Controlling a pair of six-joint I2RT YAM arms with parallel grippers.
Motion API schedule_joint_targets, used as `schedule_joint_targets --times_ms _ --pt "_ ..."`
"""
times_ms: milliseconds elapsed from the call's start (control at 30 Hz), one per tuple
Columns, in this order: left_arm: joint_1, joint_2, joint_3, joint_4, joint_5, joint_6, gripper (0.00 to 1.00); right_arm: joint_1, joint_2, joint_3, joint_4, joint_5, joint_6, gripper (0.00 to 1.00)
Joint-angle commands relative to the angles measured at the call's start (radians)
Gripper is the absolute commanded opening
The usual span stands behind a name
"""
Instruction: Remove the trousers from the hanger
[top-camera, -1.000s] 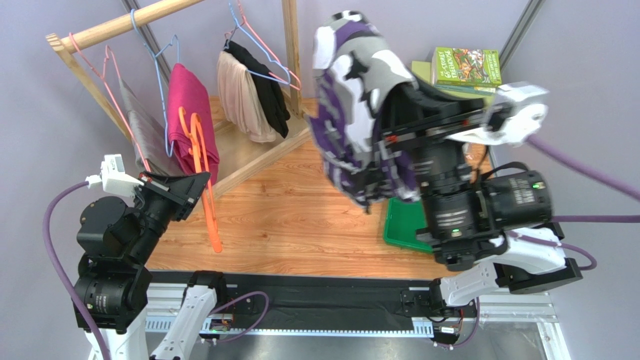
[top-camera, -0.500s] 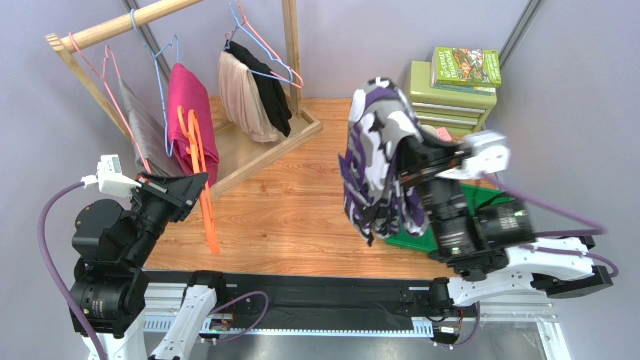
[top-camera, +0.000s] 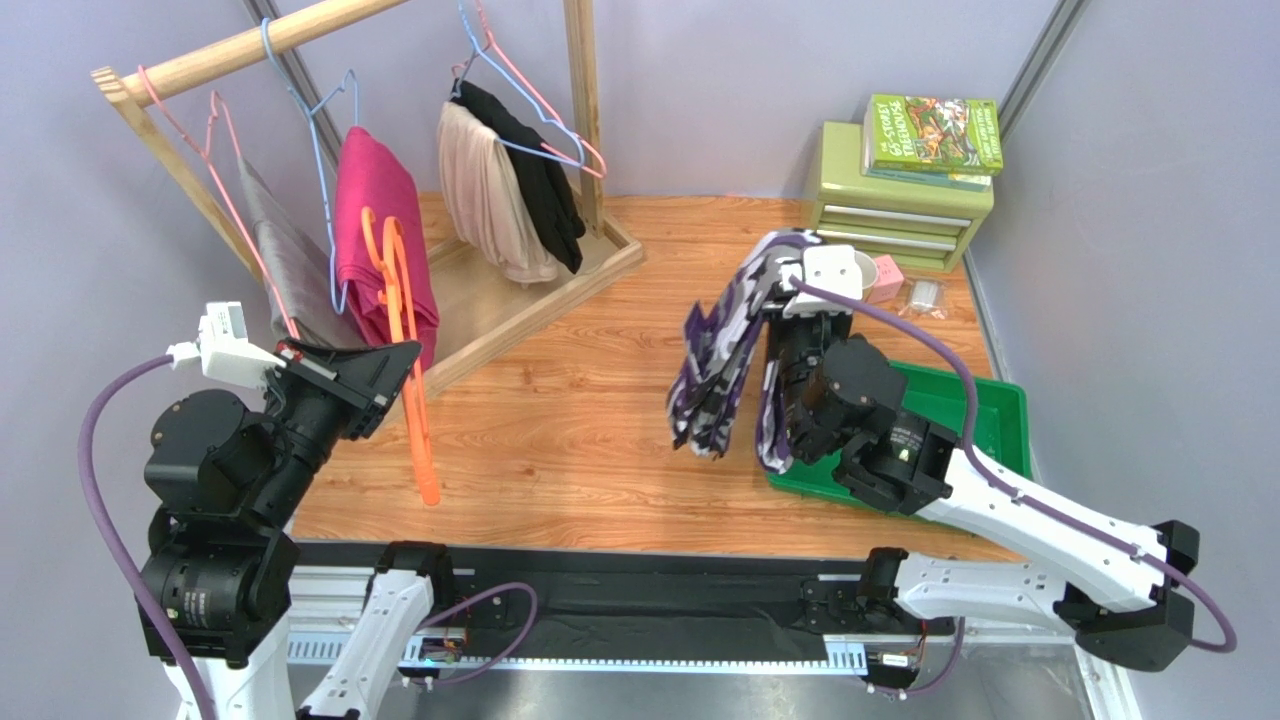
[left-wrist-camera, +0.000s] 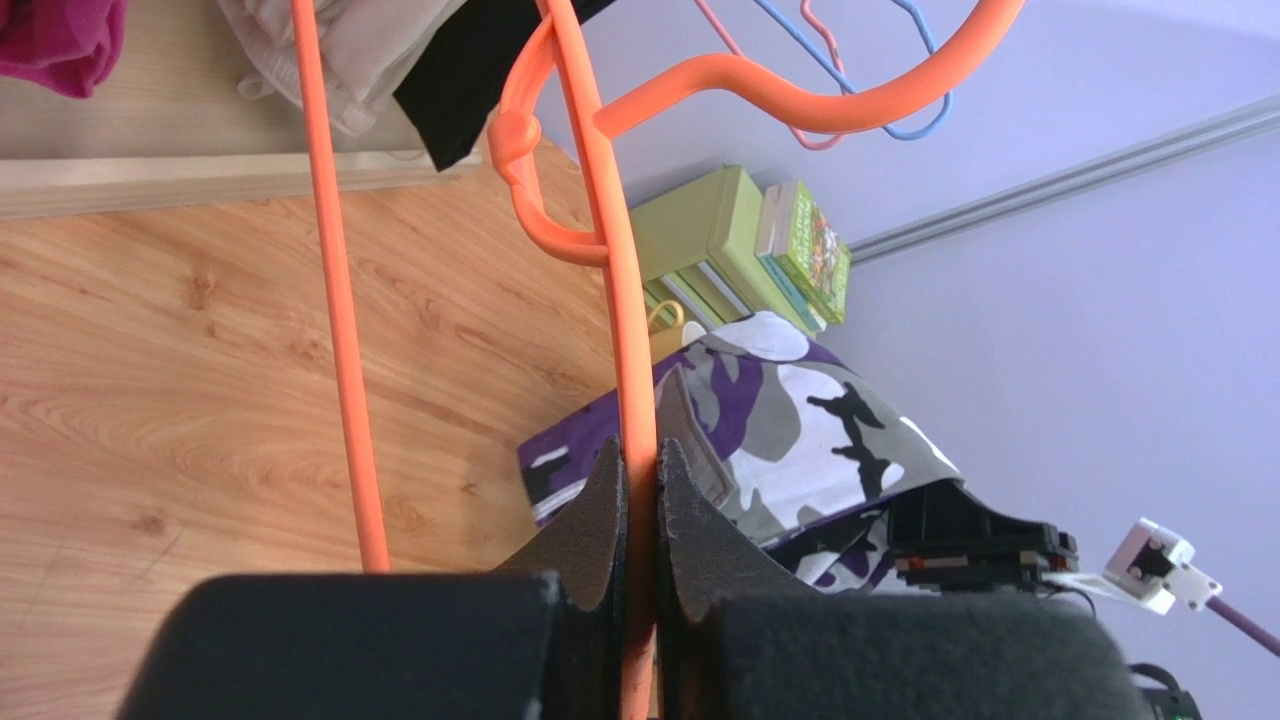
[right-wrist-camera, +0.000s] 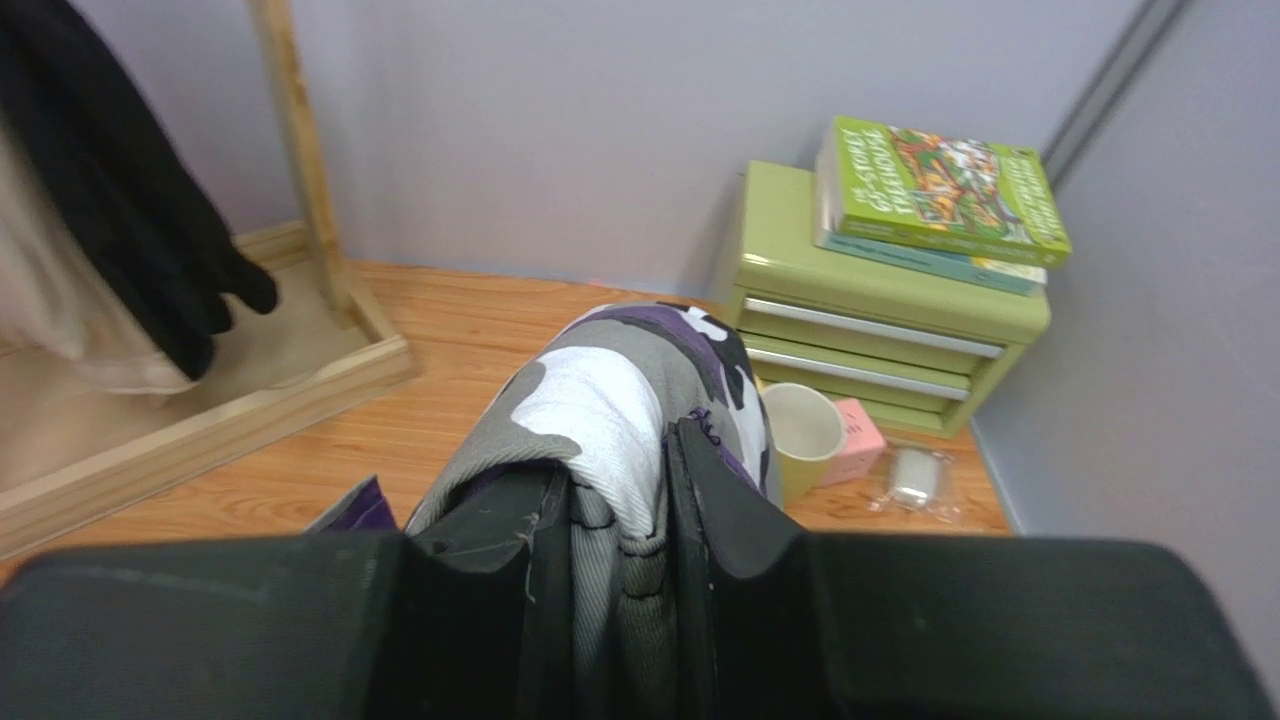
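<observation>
- Camouflage trousers (top-camera: 724, 348) are off the hanger, pinched in the right jaws, which close on a fold of the cloth.
- They hang over the bench (top-camera: 571, 435), just left of the green tray (top-camera: 995, 417).
- Left jaws are shut tight on the bare orange hanger (top-camera: 406, 375), near left.
- Pink trousers (top-camera: 383, 225) hang on the far-left rack (top-camera: 256, 42).

On the pale wooden rack (top-camera: 271, 36) hang plain magenta trousers (top-camera: 376, 210), a grey cloth (top-camera: 286, 255), a beige garment (top-camera: 478, 188) and a black garment (top-camera: 538, 180). Right of the rack, camouflage trousers (top-camera: 721, 353) are patterned purple, white, grey and black. The hanger (top-camera: 425, 450) in front of the rack is bright orange. Far right of the rack, the drawer unit (top-camera: 887, 210) is lime green, the tray (top-camera: 999, 428) darker green.
</observation>
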Motion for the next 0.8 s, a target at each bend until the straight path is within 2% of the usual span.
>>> schedule_joint_targets --times_ms 0,200,333,533,567,667,767 --pt "0.003 0.019 0.033 0.044 0.025 0.015 0.0 -0.112 -0.042 0.083 0.04 0.033 0.036 0.0" --pt "0.0 0.024 0.031 0.044 0.029 0.014 0.0 -0.274 -0.218 -0.005 -0.009 0.069 0.014 0.0" --pt "0.0 0.022 0.019 0.057 0.039 0.011 0.0 -0.386 -0.346 -0.034 -0.118 0.096 0.039 0.0" --pt "0.0 0.021 0.008 0.074 0.029 0.023 0.0 -0.405 -0.464 -0.049 -0.417 0.128 0.209 0.0" --pt "0.0 0.022 0.008 0.075 0.032 0.023 0.0 -0.405 -0.464 -0.051 -0.513 0.159 0.268 0.0" --pt "0.0 0.019 -0.002 0.081 0.052 0.018 0.0 -0.405 -0.449 -0.08 -0.665 0.197 0.377 0.0" --pt "0.0 0.012 -0.033 0.092 0.066 0.011 0.0 -0.405 -0.402 -0.13 -0.764 0.166 0.48 0.0"
